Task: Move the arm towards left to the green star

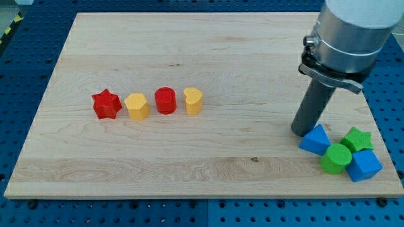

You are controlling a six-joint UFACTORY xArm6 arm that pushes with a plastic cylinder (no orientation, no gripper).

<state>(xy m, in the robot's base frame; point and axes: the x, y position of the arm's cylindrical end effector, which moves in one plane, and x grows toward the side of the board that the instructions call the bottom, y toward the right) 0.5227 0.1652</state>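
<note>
Clearly the green star (358, 138) sits near the lower right corner of the wooden counter (189, 164), at the far right of a tight cluster: a blue triangular block (315, 139) lies to its left, a green cylinder (336, 158) just below and left of it, and a blue block (364, 165) of unclear angular shape directly beneath it, seemingly touching. My tip (302, 132) rests on the counter just left of the blue triangular block, close to or touching its upper left edge; I cannot tell which. So the triangular block stands between my tip and the star. The tool has no jaws to open or close, being only a plain dark rod, and it holds nothing. The star looks like a small, rigid, light block, likely plastic or painted wood, which should slide easily on the smooth counter and may spin if pressed on one of its points. No grasp is possible; contact would be a side push, best aimed between two points at its body. Since the task asks only for an approach to its left side, I judge the neighbours the main risk. Far away, in a row at the view's left, stand a red star (106, 104), a yellow block (137, 106), a red cylinder (165, 100) and a yellow heart (193, 100).
</note>
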